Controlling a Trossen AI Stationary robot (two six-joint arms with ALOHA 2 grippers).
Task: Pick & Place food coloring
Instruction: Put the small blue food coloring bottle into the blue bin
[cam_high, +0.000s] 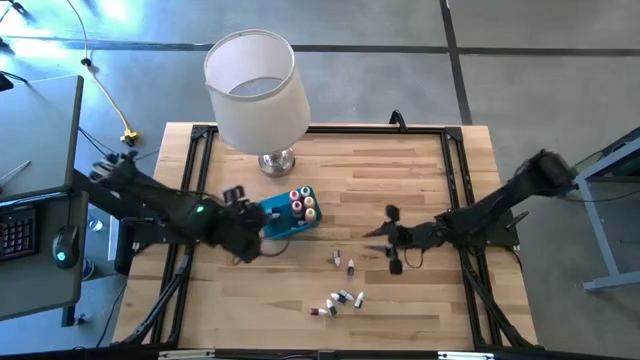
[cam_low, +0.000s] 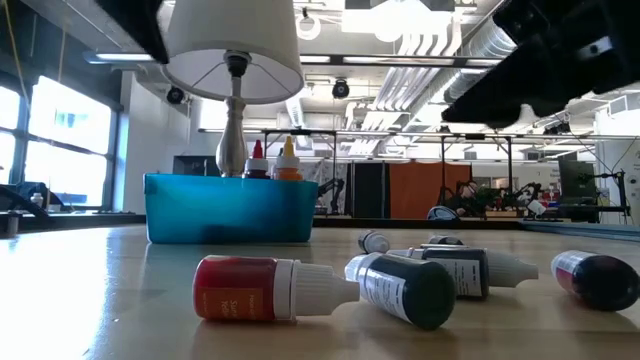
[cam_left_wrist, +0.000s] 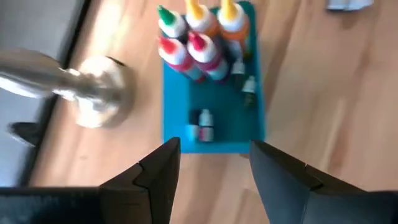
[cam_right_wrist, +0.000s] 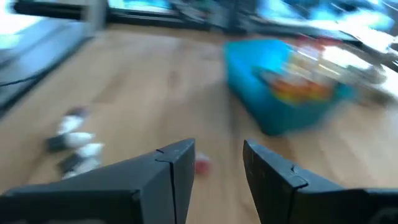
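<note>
Pincers both spread, empty: left pincer (cam_high: 262, 236) by blue tray (cam_high: 278, 222), right pincer (cam_high: 389, 240) near loose bottles (cam_high: 336, 302).

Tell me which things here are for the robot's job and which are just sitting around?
For the job:
- loose food coloring bottles on the table
- blue tray with upright bottles
- left tool, open above the tray
- right tool, open

Just sitting around:
- lamp
- keyboard

Glossy plastic tray (cam_low: 228, 210), wood-plank table (cam_high: 400, 170), metal lamp base (cam_left_wrist: 99, 99)
</note>
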